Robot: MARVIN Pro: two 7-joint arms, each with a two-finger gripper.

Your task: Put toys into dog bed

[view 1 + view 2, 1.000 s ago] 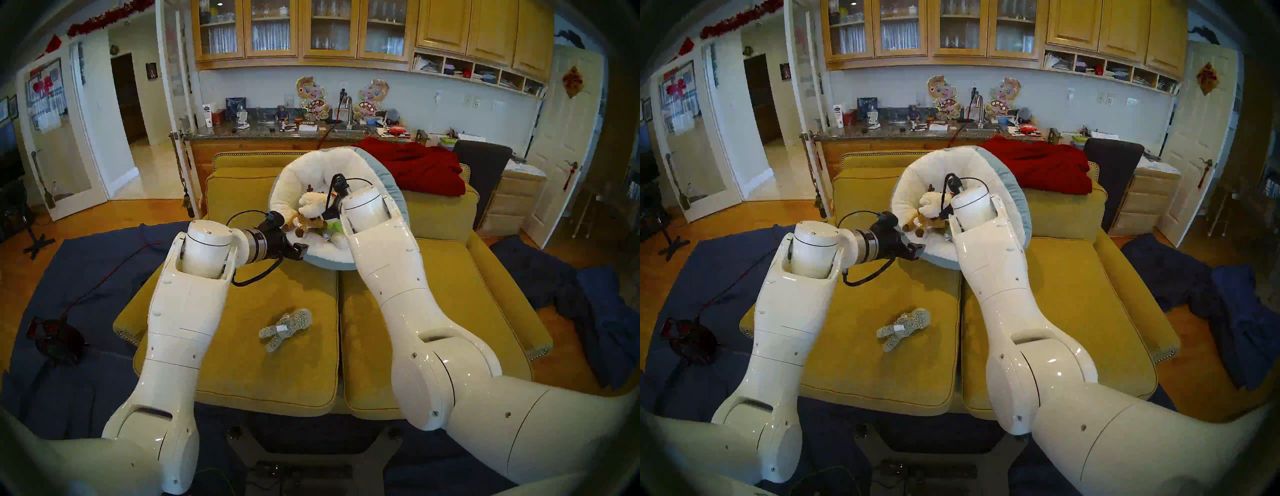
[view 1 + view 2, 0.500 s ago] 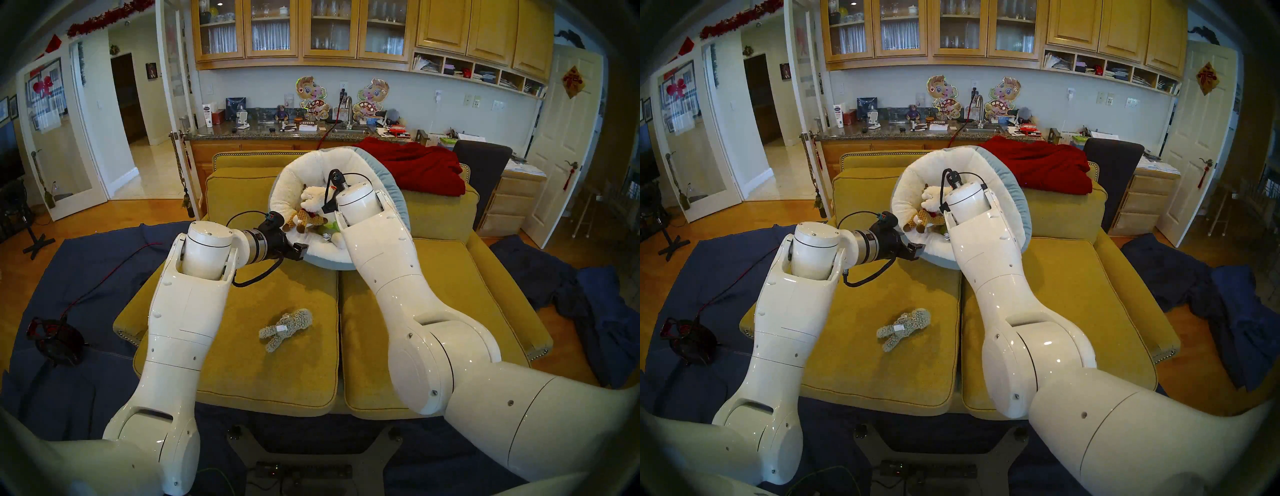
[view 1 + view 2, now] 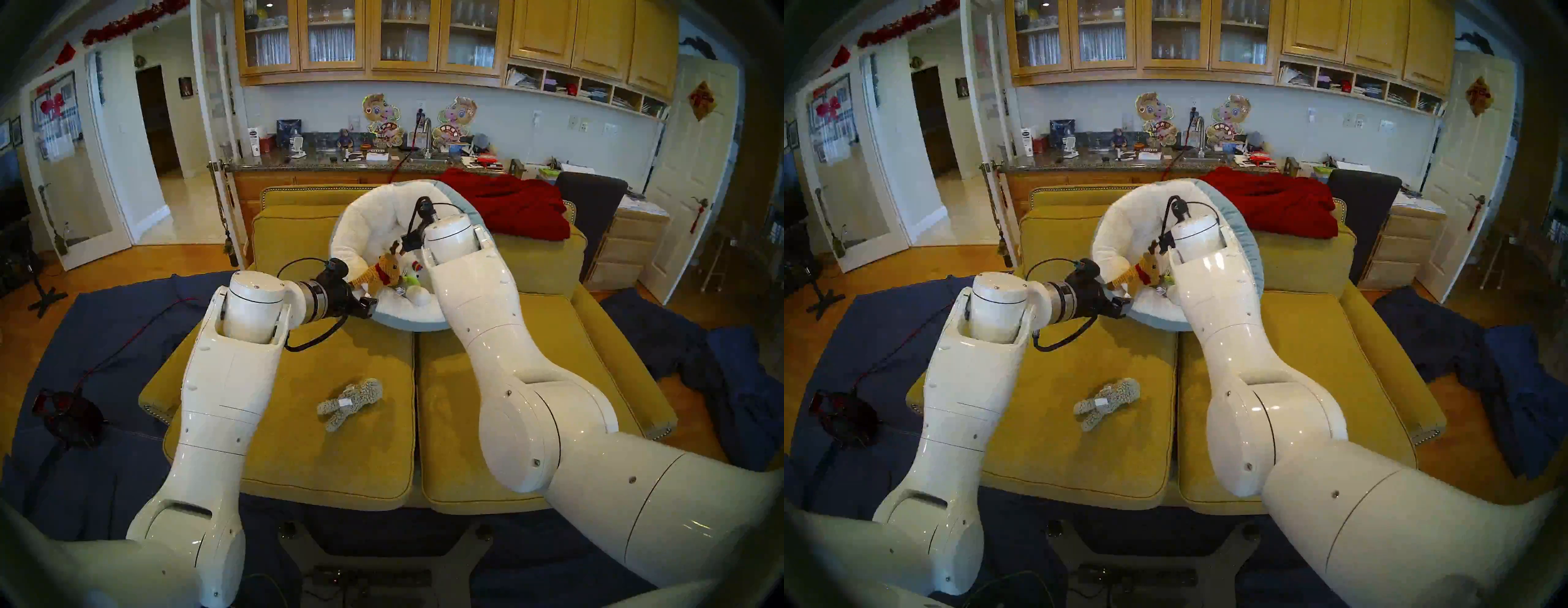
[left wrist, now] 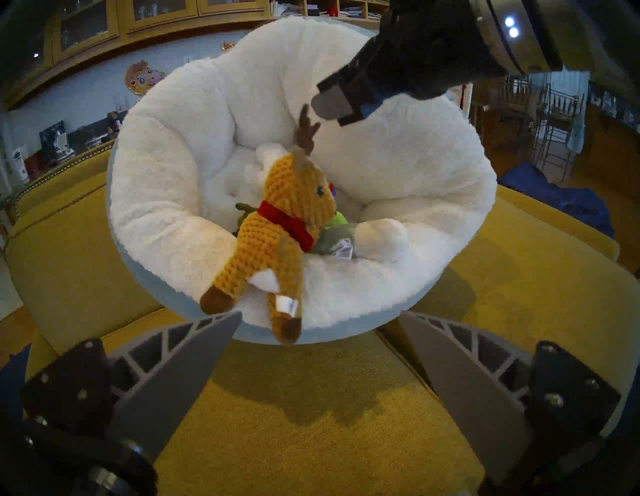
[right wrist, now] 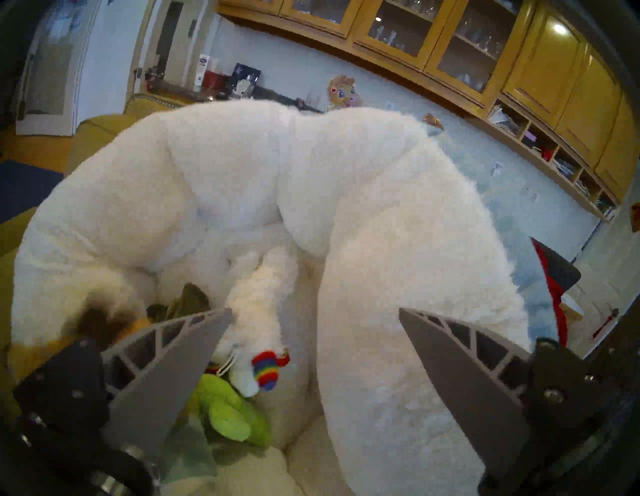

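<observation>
Head pair looks down over sofa (image 3: 297, 446); both wrist views sit close, facing dog bed (image 4: 166, 214), shared.

A mustard-yellow sofa (image 3: 297, 446) with two seat cushions sits on dark blue sheets (image 3: 97, 479) spread over a wood floor. A red blanket (image 3: 513, 204) drapes over the sofa back. Behind it stand a cluttered granite counter (image 3: 322, 161) and wooden cabinets (image 3: 369, 38).

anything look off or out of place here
The reindeer sprawls over the dog bed's near rim, hind legs hanging outside. The grey fuzzy toy lies alone on the sofa cushion.
</observation>
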